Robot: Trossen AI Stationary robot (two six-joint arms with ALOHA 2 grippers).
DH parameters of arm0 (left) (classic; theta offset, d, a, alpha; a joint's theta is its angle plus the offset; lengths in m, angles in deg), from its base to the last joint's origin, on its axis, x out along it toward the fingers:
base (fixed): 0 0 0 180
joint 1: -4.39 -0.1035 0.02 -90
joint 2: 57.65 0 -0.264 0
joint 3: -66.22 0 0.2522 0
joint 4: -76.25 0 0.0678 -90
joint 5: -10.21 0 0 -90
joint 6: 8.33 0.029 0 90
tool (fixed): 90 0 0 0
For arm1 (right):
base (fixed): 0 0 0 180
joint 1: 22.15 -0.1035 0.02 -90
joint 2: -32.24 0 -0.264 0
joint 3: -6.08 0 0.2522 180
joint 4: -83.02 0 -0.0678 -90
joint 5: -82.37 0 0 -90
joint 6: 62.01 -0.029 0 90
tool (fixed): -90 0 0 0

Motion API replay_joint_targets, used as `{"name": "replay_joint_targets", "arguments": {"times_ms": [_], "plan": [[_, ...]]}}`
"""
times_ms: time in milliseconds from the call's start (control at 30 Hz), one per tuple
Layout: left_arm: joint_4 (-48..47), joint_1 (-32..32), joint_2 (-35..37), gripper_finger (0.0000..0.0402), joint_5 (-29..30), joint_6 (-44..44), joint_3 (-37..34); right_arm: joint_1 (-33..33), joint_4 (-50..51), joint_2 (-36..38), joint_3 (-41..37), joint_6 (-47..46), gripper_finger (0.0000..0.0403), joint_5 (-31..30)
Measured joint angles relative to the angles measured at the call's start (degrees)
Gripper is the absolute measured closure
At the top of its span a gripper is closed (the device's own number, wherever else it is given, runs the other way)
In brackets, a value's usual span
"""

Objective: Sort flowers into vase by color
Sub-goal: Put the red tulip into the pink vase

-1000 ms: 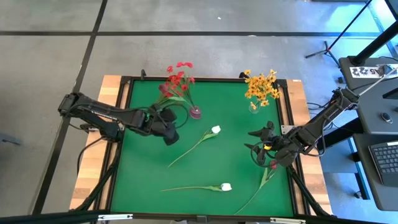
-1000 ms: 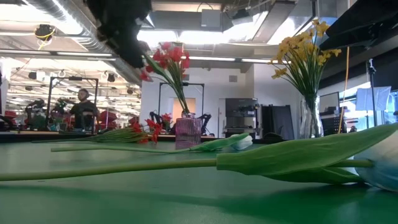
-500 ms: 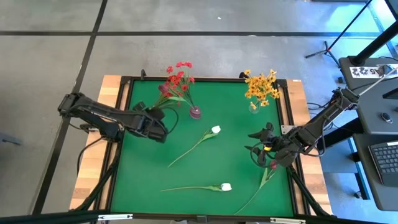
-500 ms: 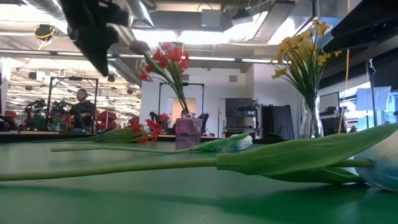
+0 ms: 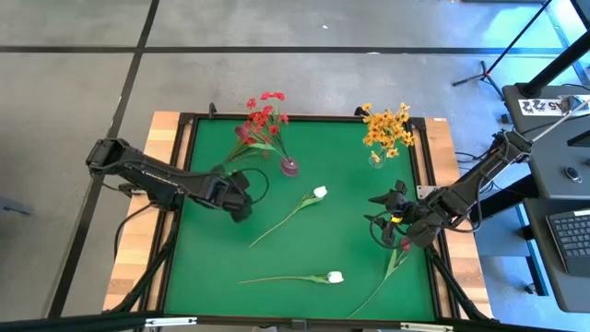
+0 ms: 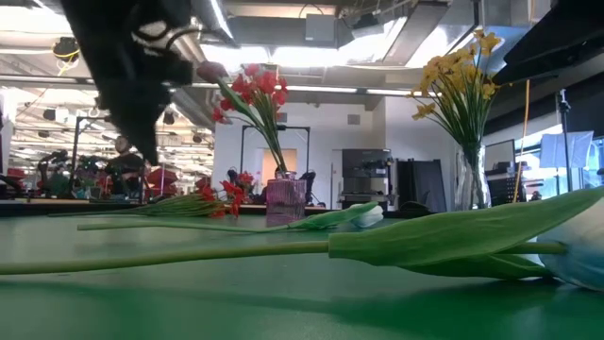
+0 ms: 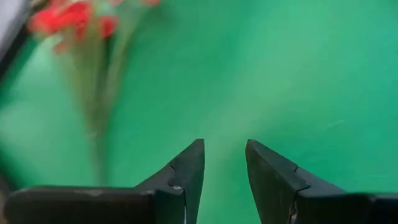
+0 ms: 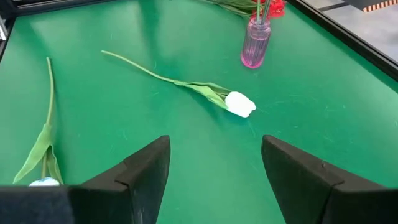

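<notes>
The left gripper [image 5: 241, 205], jaws apart and empty, lowers toward the white tulip nearer the pink vase to collect it; the right gripper [image 5: 385, 221] waits, jaws wide apart

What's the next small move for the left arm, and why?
Probably lower the left tool toward the white tulip lying on the mat nearer the pink vase and settle over its stem. The tool's fingers stand apart with nothing between them, and that tulip is still unsorted. The right tool waits open near the mat's right edge.
</notes>
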Motion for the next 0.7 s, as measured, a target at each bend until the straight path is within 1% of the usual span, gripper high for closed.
{"name": "replay_joint_targets", "arguments": {"times_ms": [100,167,233,333,433,533,700], "plan": [[7.53,1.80,0.00,0.0287,-2.81,1.64,0.00,0.00,0.00,0.01,0.00,-0.02,0.0150,0.72],[10.95,3.17,0.02,0.0286,-5.05,2.45,0.00,0.00,0.00,0.02,0.00,-0.06,0.0150,4.35],[13.14,4.88,0.02,0.0286,-5.78,2.46,0.00,0.00,-0.56,0.02,0.00,-0.11,0.0150,10.96],[15.28,7.61,0.02,0.0286,-5.81,2.46,0.00,-0.07,-4.95,-0.61,0.00,-0.05,0.0150,22.18],[16.97,9.50,0.02,0.0286,-5.64,2.40,0.00,-0.09,-9.86,-2.52,0.00,1.63,0.0150,30.31],[19.17,10.73,0.02,0.0286,-5.14,2.16,-0.02,-0.09,-13.46,-6.45,0.11,3.76,0.0150,35.91],[21.59,11.64,0.02,0.0285,-4.94,3.03,-0.02,-0.17,-13.56,-16.55,0.09,4.49,0.0150,43.14]]}}
